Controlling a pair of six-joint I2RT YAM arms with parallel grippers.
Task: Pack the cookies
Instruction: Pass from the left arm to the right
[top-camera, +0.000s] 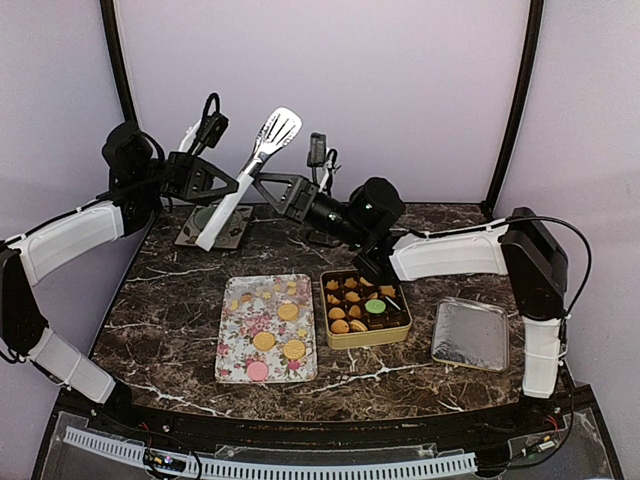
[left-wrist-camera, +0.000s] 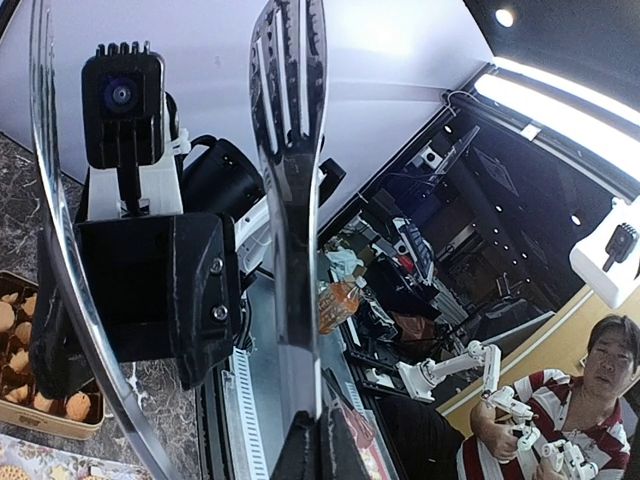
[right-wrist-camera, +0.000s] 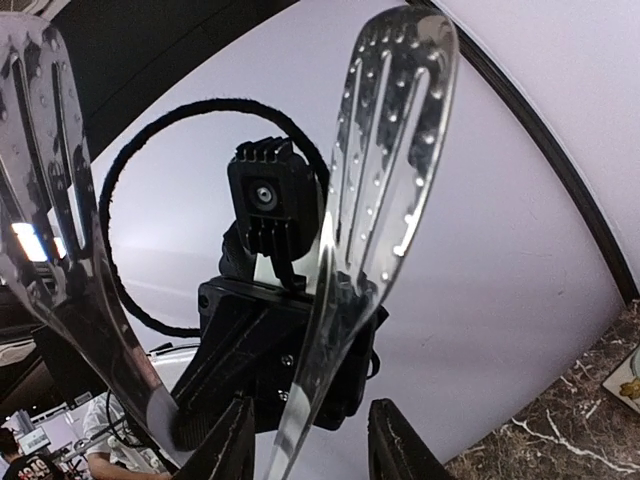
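Pale lilac walls (top-camera: 320, 90), dark veined marble tabletop (top-camera: 180, 300), bright ceiling strip lights (left-wrist-camera: 560, 100).

Your right gripper (right-wrist-camera: 312, 448) has its fingers apart, one slotted blade of the metal tongs (right-wrist-camera: 385, 150) between them; the left arm's camera (right-wrist-camera: 272, 200) faces you.

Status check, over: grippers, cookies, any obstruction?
Left gripper shut on tongs. Right gripper open around them, both raised. Cookies lie on tray and in tin. Nothing blocking.
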